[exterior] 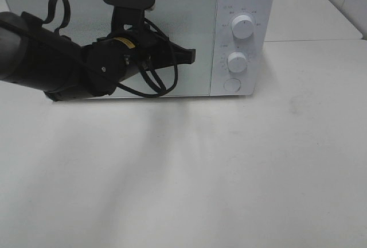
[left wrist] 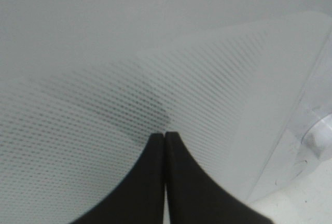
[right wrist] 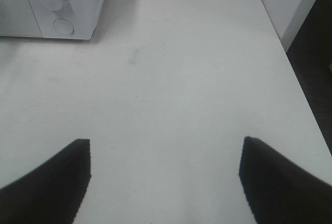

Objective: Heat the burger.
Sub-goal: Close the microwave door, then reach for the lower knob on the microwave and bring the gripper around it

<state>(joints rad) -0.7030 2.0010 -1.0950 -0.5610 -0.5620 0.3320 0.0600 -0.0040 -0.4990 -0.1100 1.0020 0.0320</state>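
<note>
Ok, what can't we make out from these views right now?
- The burger: in no view. The microwave door is closed and its dotted panel shows nothing inside.
- Contact: whether the shut left gripper touches the door. Exterior high gives no depth there, and left wrist is blurred up close.
- Dial markings: too small in exterior high.
- The right gripper: only its open fingertips show, in right wrist; the view's edge cuts off the rest.

A white microwave (exterior: 192, 7) stood at the back of the white counter (exterior: 200, 167), its door (exterior: 195, 30) closed. Its right panel carried an upper knob (exterior: 242, 27), a lower knob (exterior: 236, 61) and a round button (exterior: 232, 84) under them.
</note>
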